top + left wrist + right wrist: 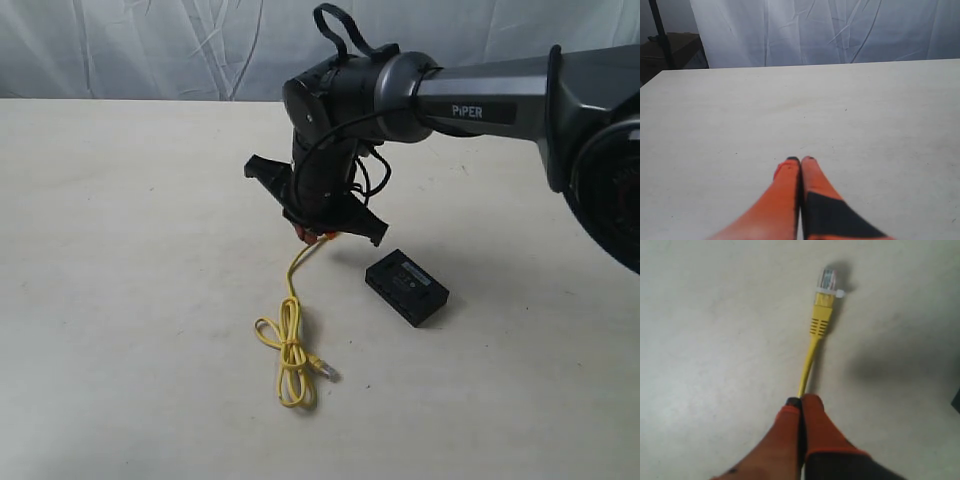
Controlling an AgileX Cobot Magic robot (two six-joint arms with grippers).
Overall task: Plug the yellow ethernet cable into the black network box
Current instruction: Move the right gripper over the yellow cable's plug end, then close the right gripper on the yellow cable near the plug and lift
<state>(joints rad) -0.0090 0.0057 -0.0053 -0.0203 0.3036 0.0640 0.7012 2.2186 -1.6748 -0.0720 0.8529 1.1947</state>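
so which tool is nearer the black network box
Right. The right tool, shut on the yellow ethernet cable, hangs beside the black network box; the left tool faces bare table, no box in view.

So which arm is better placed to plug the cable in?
Right. The right end effector is shut on the yellow ethernet cable behind the plug, near the black network box. The left end effector is shut, holding nothing.

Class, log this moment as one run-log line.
right claw: shut on yellow ethernet cable | left claw: shut, empty | black network box: cable not yet plugged
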